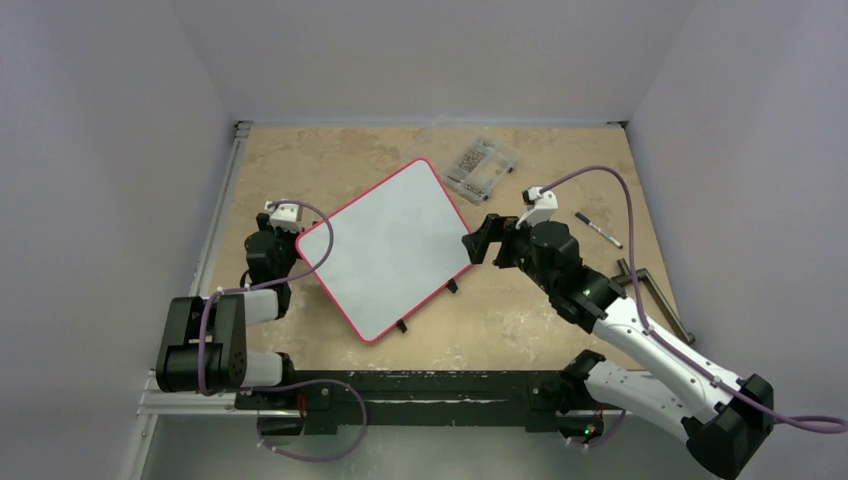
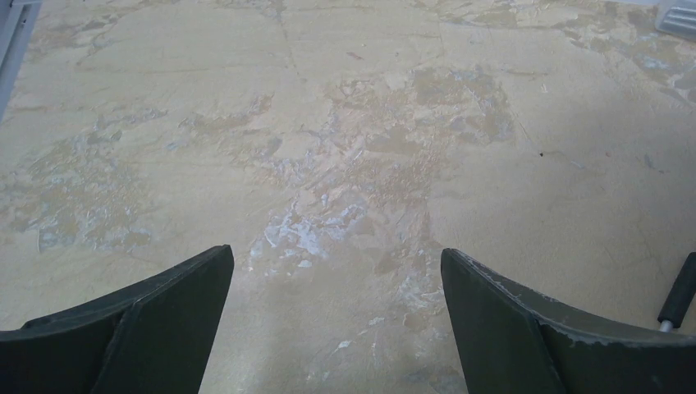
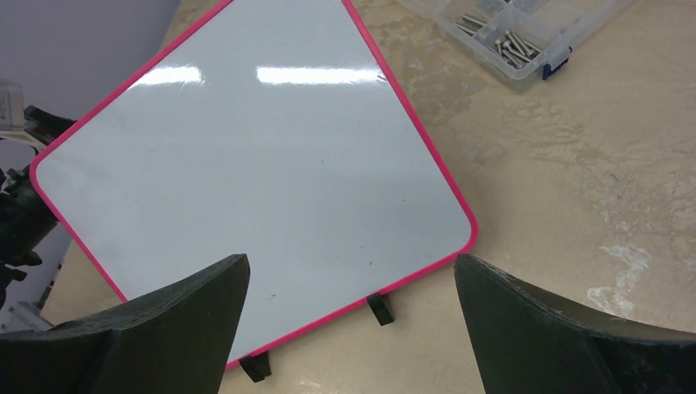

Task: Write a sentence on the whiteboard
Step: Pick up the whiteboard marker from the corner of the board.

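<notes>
The right tool (image 3: 349, 275) stands with its jaws wide and nothing between them, just off the right corner of the whiteboard (image 3: 246, 164). The left tool (image 2: 336, 263), equally wide and empty, sits by the opposite, left corner over bare worktop (image 2: 345, 123). The whiteboard lies mid-worktop, turned like a diamond on small black feet (image 3: 379, 309), its face blank. It looks thin, stiff and light, with a glossy face that offers no purchase. Pen pressure would likely make it skid or rock on the feet, so the red rim at a corner seems the place to pinch or brace it. The marker (image 1: 598, 229) lies well apart on the right: slim, round, apt to roll, best taken across the middle of its barrel. A clear box of screws (image 3: 517, 41) sits beyond the far corner.
</notes>
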`<state>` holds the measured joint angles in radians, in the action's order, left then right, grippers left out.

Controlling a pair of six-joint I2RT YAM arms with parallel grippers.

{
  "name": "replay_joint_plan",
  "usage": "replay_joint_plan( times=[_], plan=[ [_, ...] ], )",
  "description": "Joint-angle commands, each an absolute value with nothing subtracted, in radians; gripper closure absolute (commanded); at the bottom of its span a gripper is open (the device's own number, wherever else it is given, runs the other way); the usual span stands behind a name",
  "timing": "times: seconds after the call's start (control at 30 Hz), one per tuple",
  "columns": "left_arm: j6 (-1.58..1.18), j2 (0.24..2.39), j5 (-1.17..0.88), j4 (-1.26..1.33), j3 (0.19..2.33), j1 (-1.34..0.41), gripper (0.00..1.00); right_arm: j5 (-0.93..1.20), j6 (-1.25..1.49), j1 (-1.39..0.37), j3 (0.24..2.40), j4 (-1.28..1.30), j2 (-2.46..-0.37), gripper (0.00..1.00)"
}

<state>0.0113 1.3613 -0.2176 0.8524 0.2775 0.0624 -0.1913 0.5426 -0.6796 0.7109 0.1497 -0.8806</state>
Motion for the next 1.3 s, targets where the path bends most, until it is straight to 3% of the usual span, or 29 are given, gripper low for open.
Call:
replay_joint_plan(
  times=[0.0, 0.13, 0.37, 0.47, 0.67, 0.9, 1.07, 1.27],
  plan=[
    [-0.004, 1.353, -0.251, 0.934, 0.308, 0.055, 0.0, -0.197, 0.553, -0.677, 0.731, 0.152, -0.873, 0.01],
    [-0.006, 1.353, -0.229, 0.924, 0.313, 0.055, 0.0, -0.196, 0.554, -0.677, 0.771, 0.202, -0.901, 0.01],
    [-0.116, 1.236, 0.086, 0.906, 0.264, 0.054, 0.0, -0.18, 0.55, -0.678, 0.81, 0.249, -0.939, 0.01],
    [-0.108, 1.083, 0.113, 0.663, 0.333, 0.054, 0.0, -0.207, 0.538, -0.676, 0.852, 0.274, -0.973, 0.01],
    [-0.385, 0.881, 0.335, -0.189, 0.696, 0.054, 0.0, -0.146, 0.52, -0.676, 0.999, 0.299, -1.084, 0.01],
    [-0.486, 0.804, 0.304, -0.384, 0.807, 0.055, 0.0, -0.285, 0.426, -0.613, 1.138, 0.377, -1.176, 0.01],
    [-0.667, 0.842, 0.349, -0.662, 0.978, 0.055, 0.0, -0.352, 0.527, -0.461, 1.128, 0.409, -1.209, 0.01],
    [-0.547, 0.828, 0.078, -0.752, 1.043, 0.055, 0.0, -0.419, 0.799, -0.272, 1.064, 0.43, -1.277, 0.01]
  ],
)
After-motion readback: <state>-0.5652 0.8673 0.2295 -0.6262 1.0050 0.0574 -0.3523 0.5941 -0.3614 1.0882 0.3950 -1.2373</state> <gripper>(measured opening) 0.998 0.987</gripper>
